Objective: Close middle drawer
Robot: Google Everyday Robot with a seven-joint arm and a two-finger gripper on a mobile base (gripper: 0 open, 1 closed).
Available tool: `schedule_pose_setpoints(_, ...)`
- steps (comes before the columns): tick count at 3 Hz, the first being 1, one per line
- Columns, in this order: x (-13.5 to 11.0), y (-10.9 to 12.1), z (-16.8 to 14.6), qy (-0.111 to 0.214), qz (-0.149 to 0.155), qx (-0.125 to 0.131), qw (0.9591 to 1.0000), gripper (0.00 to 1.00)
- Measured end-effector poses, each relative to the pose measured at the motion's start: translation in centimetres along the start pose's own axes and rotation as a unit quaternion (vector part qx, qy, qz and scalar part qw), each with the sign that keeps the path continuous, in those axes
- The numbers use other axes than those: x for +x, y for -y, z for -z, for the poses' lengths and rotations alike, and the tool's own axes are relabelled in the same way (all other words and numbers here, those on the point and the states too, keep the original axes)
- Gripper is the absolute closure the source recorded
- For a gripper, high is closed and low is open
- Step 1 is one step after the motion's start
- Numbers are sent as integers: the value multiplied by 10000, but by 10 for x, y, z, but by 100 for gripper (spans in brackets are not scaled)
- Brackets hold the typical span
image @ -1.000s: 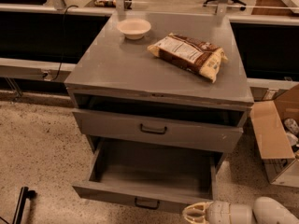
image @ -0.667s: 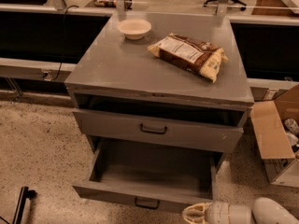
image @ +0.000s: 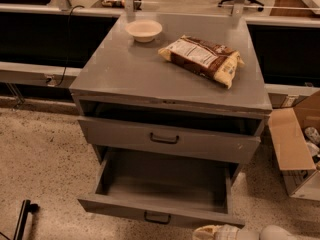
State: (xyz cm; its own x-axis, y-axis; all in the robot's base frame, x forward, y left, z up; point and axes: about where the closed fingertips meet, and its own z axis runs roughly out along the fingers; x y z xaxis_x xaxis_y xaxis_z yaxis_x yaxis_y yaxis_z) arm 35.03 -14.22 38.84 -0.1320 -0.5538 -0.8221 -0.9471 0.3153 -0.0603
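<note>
- Camera view, compared with a second ago, shows almost nothing altered: the wide, shallow grey metal middle drawer (image: pixel 125 206) is pulled just as far out of the grey metal cabinet (image: pixel 130 74), and its bare inside is laid open.
- The small black loop handle (image: pixel 157 217) at the centre of its flat front is left untouched.
- The cream-coloured gripper (image: pixel 217 233) has stayed at the lower edge, just right of that handle and near the drawer front; contact is not seen. Whether it is spread or pressed together cannot be told.
- The closing push is therefore judged not yet begun, and the whole travel is left to be covered.
- A black upright bar (image: pixel 22 221) is seen on the speckled floor at far left, well apart from the drawer.
- A pale round bowl (image: pixel 143 30) is set on the cabinet top, toward the back left.
- The taller-fronted grey top drawer (image: pixel 210 145) is held slightly out above the middle one; a dark gap is shown over it.
- A brown-and-white printed snack bag (image: pixel 202 60) is laid flat on the top, right of the bowl.
- An open brown cardboard box (image: pixel 290 146) stands on the floor beside the cabinet's right side.
- Nothing is seen inside the drawer or across its path.
</note>
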Motion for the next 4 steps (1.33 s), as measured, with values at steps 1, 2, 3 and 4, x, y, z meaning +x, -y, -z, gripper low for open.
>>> schedule_pose_setpoints(1,3,17,-21,-39,86,374,9993,100)
schedule_pose_setpoints(2,2,34,-36,-23,202,541,9983,100)
schedule_pose_setpoints(3,1,71,-54,3,379,783,9962,100)
schedule_pose_setpoints(4,2,98,-63,-43,509,914,9945,100)
